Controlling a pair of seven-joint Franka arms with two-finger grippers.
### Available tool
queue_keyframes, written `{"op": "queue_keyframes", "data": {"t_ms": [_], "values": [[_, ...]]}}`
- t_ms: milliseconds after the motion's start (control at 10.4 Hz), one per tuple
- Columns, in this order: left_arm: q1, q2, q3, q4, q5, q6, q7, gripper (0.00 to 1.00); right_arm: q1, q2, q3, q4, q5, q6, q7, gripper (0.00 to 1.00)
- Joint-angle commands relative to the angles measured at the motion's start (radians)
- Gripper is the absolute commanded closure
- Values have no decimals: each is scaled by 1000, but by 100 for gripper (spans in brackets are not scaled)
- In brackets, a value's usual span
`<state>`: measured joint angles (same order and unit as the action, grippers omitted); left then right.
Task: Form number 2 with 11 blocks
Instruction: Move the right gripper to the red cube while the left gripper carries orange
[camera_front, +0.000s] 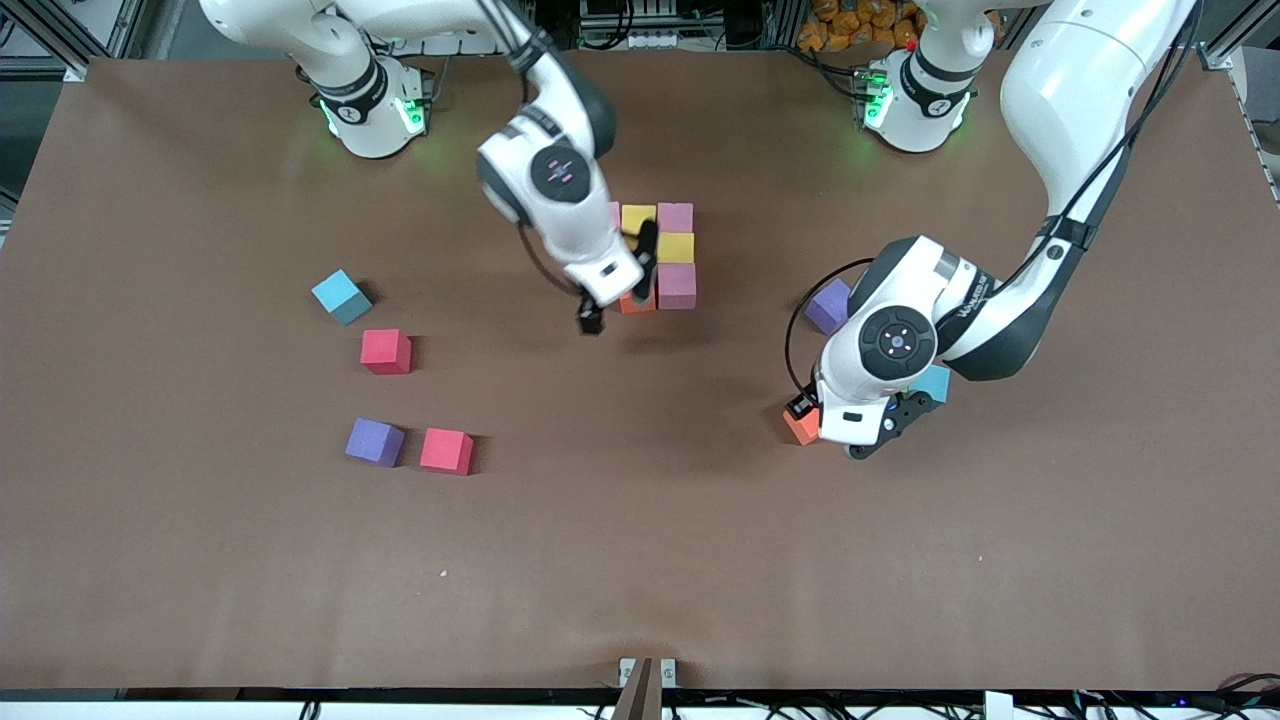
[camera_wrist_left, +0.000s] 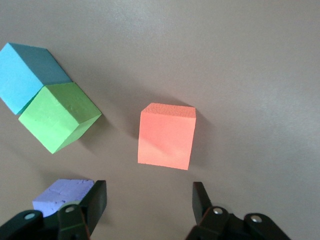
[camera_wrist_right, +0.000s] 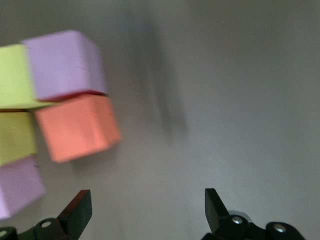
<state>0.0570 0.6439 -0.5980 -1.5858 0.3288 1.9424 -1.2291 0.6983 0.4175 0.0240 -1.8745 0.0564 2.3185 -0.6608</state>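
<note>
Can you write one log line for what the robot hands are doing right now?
left hand: open, over orange block | right hand: open, empty, beside the number 2

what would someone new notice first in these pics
The half-built number 2, a tight cluster of pink, yellow and orange cubes, sits mid-table toward the robots' bases, with the right hand open just over it. Toward the left arm's end, the left hand hangs open over a lone orange cube. Loose red cubes, a purple cube and a light-blue cube lie toward the right arm's end.
</note>
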Motion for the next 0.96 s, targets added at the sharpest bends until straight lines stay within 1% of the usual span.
{"op": "queue_keyframes", "data": {"t_ms": [0, 96, 192, 385, 481, 577, 674, 770, 866], "values": [[4, 37, 3, 0, -1, 45, 54, 15, -159, 1, 13, 31, -1, -22, 58, 0], [6, 49, 4, -3, -1, 79, 65, 11, -234, 1, 13, 29, -3, -22, 90, 0], [12, 62, 10, -3, 4, 101, 66, 10, -288, 1, 10, 23, -7, -24, 122, 0], [12, 85, 15, -6, 33, 142, 94, 6, -362, 3, -7, 11, -20, -37, 238, 0], [11, 92, 26, -8, 44, 157, 99, 4, -365, 1, -36, 3, -24, -66, 315, 0], [11, 106, 27, -11, 47, 164, 100, 4, -361, 0, -67, -9, -48, -77, 392, 0], [11, 121, 27, -14, 61, 174, 100, 4, -362, -9, -75, -35, -76, -76, 471, 0], [11, 135, 32, -16, 82, 175, 100, 5, -365, -29, -91, -61, -95, -80, 542, 0], [11, 148, 32, -17, 91, 176, 100, 8, -365, -72, -120, -101, -95, -93, 605, 0]]}}
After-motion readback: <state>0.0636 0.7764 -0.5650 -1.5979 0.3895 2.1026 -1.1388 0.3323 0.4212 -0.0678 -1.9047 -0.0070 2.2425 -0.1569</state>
